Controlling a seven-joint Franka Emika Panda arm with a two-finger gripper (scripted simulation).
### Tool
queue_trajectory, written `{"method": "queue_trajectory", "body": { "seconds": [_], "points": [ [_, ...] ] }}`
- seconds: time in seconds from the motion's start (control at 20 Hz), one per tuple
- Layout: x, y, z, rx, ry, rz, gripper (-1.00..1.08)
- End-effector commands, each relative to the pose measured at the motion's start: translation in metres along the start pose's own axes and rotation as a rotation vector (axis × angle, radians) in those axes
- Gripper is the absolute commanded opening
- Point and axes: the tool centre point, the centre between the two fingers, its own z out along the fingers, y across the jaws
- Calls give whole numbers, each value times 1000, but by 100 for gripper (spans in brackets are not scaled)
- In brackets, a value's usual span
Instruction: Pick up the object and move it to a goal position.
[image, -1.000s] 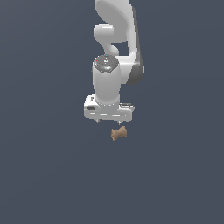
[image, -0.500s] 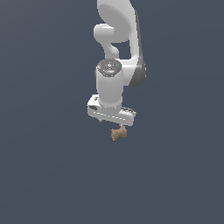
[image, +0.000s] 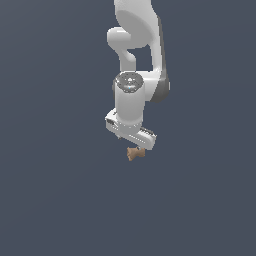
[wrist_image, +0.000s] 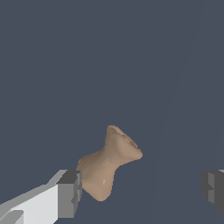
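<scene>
Object (wrist_image: 107, 164) is a small tan-brown spool: narrow waist, 2 flared ends, matte surface with soft shading. In the wrist view 1 end opens like a shallow cup with a rim, the other is a rounder, fuller bulb. It lies tilted, its axis skewed relative to the line between the fingertips. In the exterior view the object (image: 134, 153) shows just under the arm's hand, partly covered by the white hand body, much smaller than it. Gripper (wrist_image: 142, 190) is spread wide: 2 dark grey pads visible in the wrist view, 1 fingertip (wrist_image: 70, 194) right against or overlapping the bulb end, the other at the far edge of the frame, well apart from the spool. Nothing is clamped; cannot tell whether the near pad actually touches the piece or just sits in front of it. Gripper (image: 133, 148) in the exterior view points down, wrist rotated so the hand bar runs diagonally. Background is uniform dark grey-blue, no visible surface edge, so cannot tell whether the spool rests on anything.
</scene>
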Motion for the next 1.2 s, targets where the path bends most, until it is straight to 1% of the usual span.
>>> {"method": "queue_trajectory", "body": {
  "seconds": [0.0, 0.85, 1.15],
  "points": [
    [-2, -2, 3, 0, -1, 65, 100],
    [-14, -17, 25, -7, -3, 493, 100],
    [-17, -21, 30, -9, -1, 609, 100]
  ]
}}
